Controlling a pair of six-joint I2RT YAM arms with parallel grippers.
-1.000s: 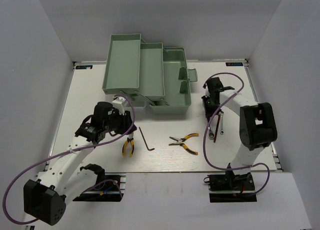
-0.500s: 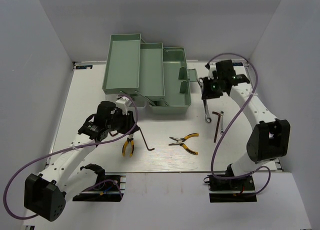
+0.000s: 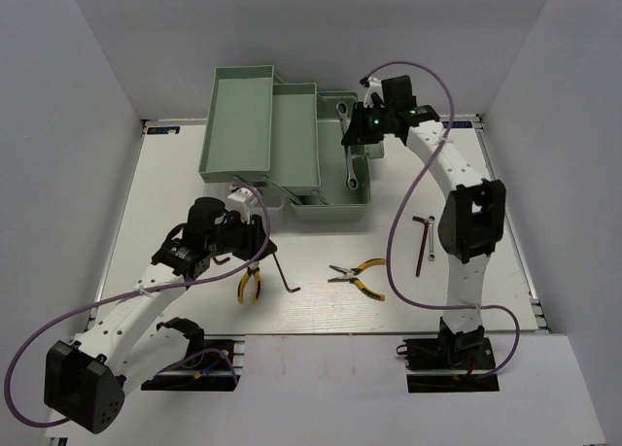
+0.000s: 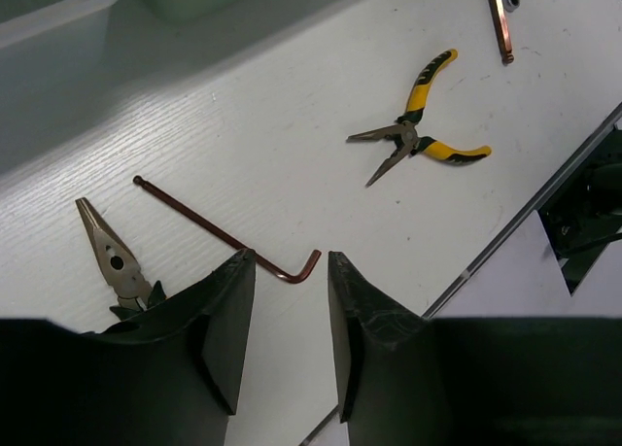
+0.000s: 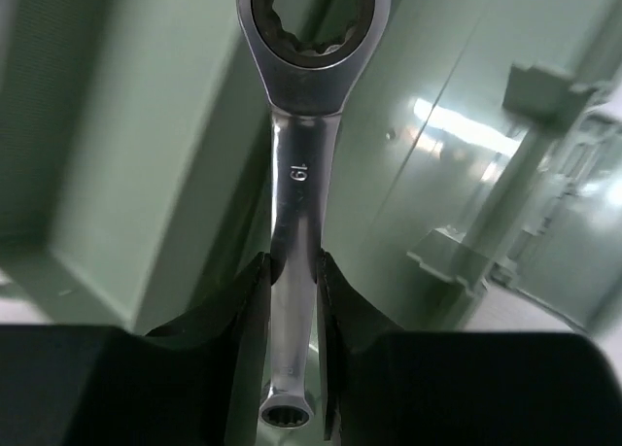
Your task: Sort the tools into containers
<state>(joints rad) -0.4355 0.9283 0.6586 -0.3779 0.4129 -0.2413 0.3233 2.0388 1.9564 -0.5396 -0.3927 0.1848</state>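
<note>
The right wrist view shows the right gripper clamping the wrench, stamped 19, over the toolbox. The left gripper stands parted and empty above a hex key.

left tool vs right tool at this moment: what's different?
Grip: the left tool is open with nothing between its fingers, while the right tool is shut on the silver wrench.
Place: the left tool is low over the table, by the bent end of the brown hex key; the right tool holds the wrench above the green toolbox.
Shared: both have dark two-finger jaws pointing down.
</note>
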